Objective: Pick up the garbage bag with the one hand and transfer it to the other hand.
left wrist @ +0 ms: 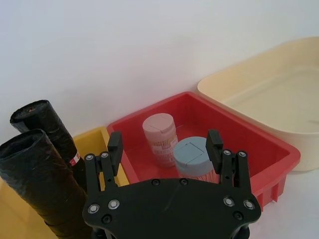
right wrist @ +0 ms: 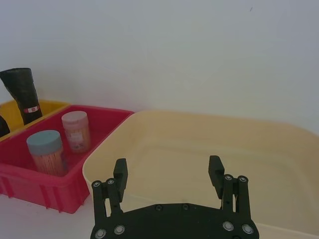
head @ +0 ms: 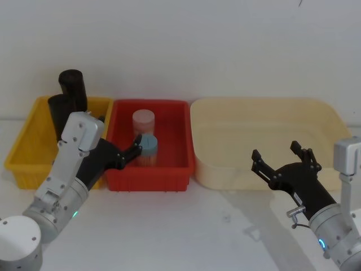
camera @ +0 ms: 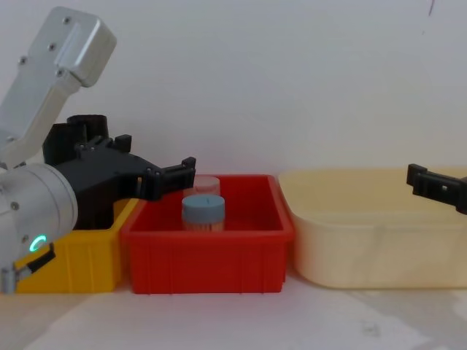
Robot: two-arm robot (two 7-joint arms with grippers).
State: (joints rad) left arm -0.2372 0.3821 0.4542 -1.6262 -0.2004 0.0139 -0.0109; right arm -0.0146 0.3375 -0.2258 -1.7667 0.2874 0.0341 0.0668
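So the garbage bag, a wrinkly plain black cylindrical roll (left wrist: 37, 184), is standing upright in the yellow plastic bin (head: 22, 147) on the left, right in front of a second black roll with a small red-and-white label (left wrist: 50, 124), and nothing has hold of it. The left black slim-fingered gripper (left wrist: 164, 147), on the silver-grey arm with the green light, hangs over the spot where the yellow bin meets the red plastic bin (head: 149, 175), fingers spread wide and holding nothing. The red bin has two jars in it, a pink-lidded one (head: 143, 118) and a blue-lidded one (head: 149, 142) just in front. Over on the right, the other black gripper (head: 276, 151), on the blue-lit arm, sits over the front edge of the big cream plastic tub (head: 225, 169), also wide open and empty-handed, well apart from the rolls.
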